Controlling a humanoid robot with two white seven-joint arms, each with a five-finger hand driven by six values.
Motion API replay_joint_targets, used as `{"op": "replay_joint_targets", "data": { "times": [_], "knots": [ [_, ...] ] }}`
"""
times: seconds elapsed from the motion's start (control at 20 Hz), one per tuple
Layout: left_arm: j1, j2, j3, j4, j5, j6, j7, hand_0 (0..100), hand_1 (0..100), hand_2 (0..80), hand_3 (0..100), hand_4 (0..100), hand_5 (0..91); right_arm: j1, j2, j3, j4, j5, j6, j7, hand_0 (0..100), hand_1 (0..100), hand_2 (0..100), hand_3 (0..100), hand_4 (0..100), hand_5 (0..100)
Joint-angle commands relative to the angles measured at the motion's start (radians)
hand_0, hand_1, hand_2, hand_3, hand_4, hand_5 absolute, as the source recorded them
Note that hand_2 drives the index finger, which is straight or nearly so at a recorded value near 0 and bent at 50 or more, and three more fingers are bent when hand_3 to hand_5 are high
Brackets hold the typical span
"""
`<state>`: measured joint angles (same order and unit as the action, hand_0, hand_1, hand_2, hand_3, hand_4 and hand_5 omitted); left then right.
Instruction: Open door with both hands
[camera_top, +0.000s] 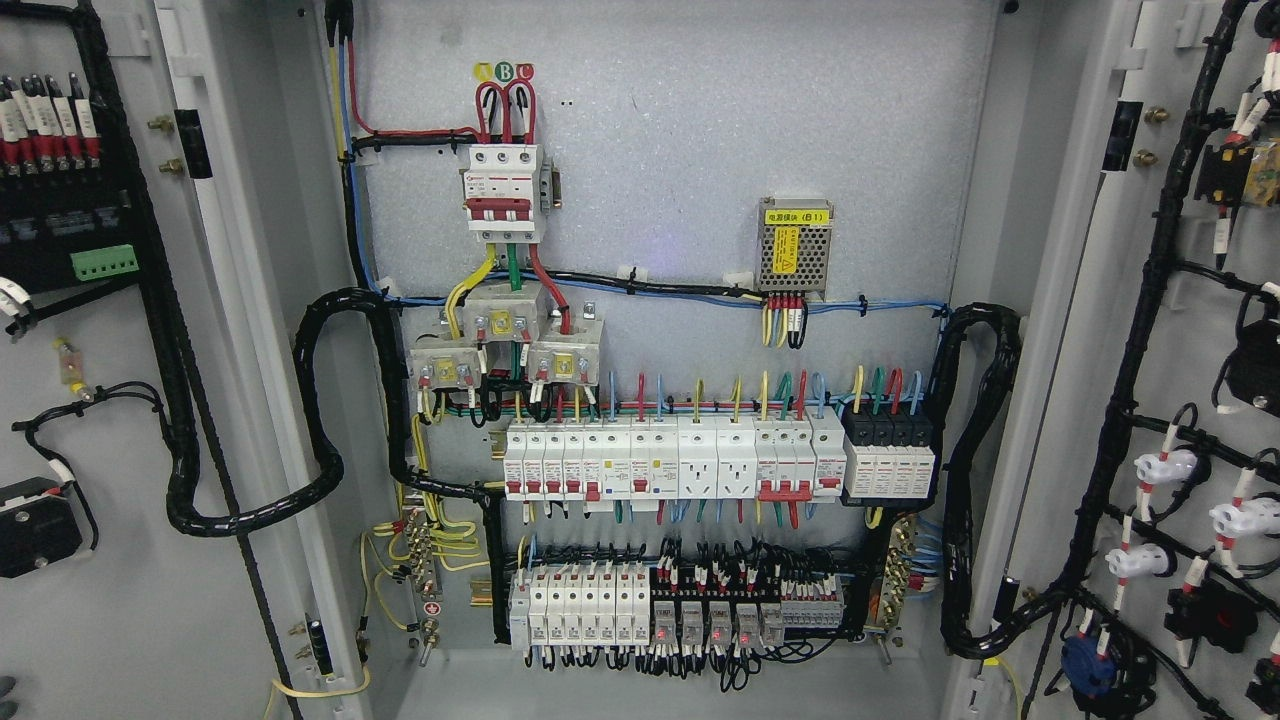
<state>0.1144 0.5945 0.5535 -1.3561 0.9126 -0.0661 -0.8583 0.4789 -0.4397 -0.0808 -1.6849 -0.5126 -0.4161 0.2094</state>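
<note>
Doors (120, 400) wide open, cabinet (660, 200) exposed.

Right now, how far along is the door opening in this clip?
It looks done: the left door and the right door both stand swung wide, their inner wiring facing the camera, and the breaker panel inside the cabinet is fully exposed. Nothing is in hand, since neither robot hand shows in the head view. Nothing appears left except perhaps confirming the arms have withdrawn.
</note>
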Motion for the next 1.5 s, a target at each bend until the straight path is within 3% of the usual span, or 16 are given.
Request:
{"op": "replay_joint_targets", "data": {
  "times": [0.0,0.1,0.25,0.4,0.5,0.6,0.85,1.0,1.1,1.2,1.35,1.45],
  "knots": [
    [0.021,-0.048,-0.012,-0.151,-0.011,0.000,0.015,30,0,2.8,3,4,0.0,-0.022,0.024,0.012,-0.004,0.002,0.000,-0.001,22,0,0,0,0,0],
    [0.034,-0.082,-0.058,-0.224,-0.023,-0.001,0.059,30,0,2.8,3,4,0.0,-0.042,0.033,0.032,-0.004,0.002,0.002,-0.001,22,0,0,0,0,0],
    [0.033,-0.140,-0.167,-0.307,-0.066,-0.006,0.194,30,0,2.8,3,4,0.0,-0.069,0.081,0.070,-0.004,0.012,0.003,-0.002,22,0,0,0,0,0],
    [0.037,-0.243,-0.239,-0.351,-0.209,-0.009,0.310,30,0,2.8,3,4,0.0,-0.109,0.131,0.087,-0.006,0.064,0.036,-0.004,22,0,0,0,0,0],
    [0.059,-0.303,-0.280,-0.374,-0.300,-0.011,0.343,30,0,2.8,3,4,0.0,-0.129,0.176,0.105,-0.006,0.118,0.042,-0.004,22,0,0,0,0,0],
    [0.077,-0.346,-0.332,-0.400,-0.339,-0.012,0.372,30,0,2.8,3,4,0.0,-0.138,0.211,0.131,-0.009,0.170,0.042,-0.004,22,0,0,0,0,0],
    [0.131,-0.508,-0.451,-0.417,-0.526,-0.012,0.495,30,0,2.8,3,4,0.0,-0.143,0.329,0.214,-0.010,0.313,0.042,-0.004,22,0,0,0,0,0],
    [0.163,-0.579,-0.529,-0.428,-0.648,-0.026,0.518,30,0,2.8,3,4,0.0,-0.157,0.349,0.272,-0.006,0.333,0.042,-0.011,22,0,0,0,0,0],
    [0.166,-0.579,-0.578,-0.429,-0.690,-0.064,0.597,30,0,2.8,3,4,0.0,-0.158,0.363,0.303,-0.006,0.336,0.042,-0.016,22,0,0,0,0,0],
    [0.169,-0.578,-0.584,-0.428,-0.698,-0.067,0.686,30,0,2.8,3,4,0.0,-0.158,0.372,0.305,-0.006,0.350,0.043,-0.018,22,0,0,0,0,0],
    [0.198,-0.578,-0.586,-0.426,-0.698,-0.069,0.693,30,0,2.8,3,4,0.0,-0.155,0.381,0.302,0.004,0.370,0.040,-0.060,22,0,0,0,0,0],
    [0.208,-0.576,-0.586,-0.426,-0.698,-0.069,0.691,30,0,2.7,3,4,0.0,-0.154,0.383,0.305,0.008,0.370,0.039,-0.068,22,0,0,0,0,0]
  ]
}}
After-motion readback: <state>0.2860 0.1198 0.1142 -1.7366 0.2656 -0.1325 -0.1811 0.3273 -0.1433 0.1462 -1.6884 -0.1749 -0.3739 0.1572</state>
